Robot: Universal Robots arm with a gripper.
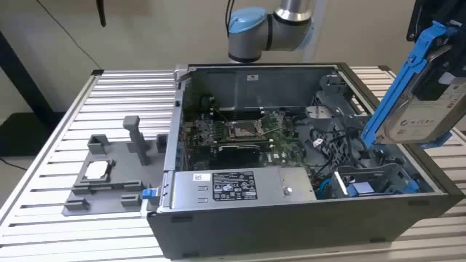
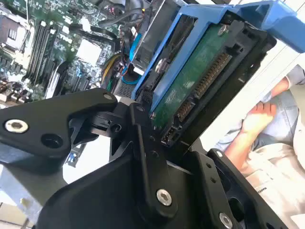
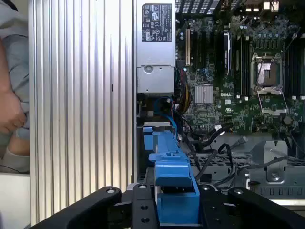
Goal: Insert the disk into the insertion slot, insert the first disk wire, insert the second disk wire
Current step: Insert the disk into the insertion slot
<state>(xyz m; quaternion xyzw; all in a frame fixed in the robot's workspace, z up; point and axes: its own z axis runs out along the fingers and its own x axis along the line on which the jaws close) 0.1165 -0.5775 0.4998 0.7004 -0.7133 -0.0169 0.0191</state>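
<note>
The disk (image 1: pixel 418 112), a silver-labelled drive in a bright blue carrier, hangs tilted on edge above the open computer case's corner at the exterior view's right. My gripper (image 1: pixel 446 65) is shut on it from above. In the second wrist view the black fingers (image 2: pixel 143 138) clamp the disk (image 2: pixel 200 81), whose green circuit side and connectors show. The first wrist view looks down past the blue carrier (image 3: pixel 171 183) between the fingers (image 3: pixel 143 210). The insertion slot (image 1: pixel 378 173), a grey metal cage, sits below the disk inside the case.
Another blue-tabbed carrier (image 1: pixel 362 189) lies in the cage. A grey power-supply box (image 1: pixel 233 188) fills the case's front, with the motherboard (image 1: pixel 244 131) behind and loose black cables (image 1: pixel 328 142) beside it. A grey fixture (image 1: pixel 109 174) stands on the slatted table (image 1: pixel 124 93). A person's hand (image 2: pixel 257 117) is nearby.
</note>
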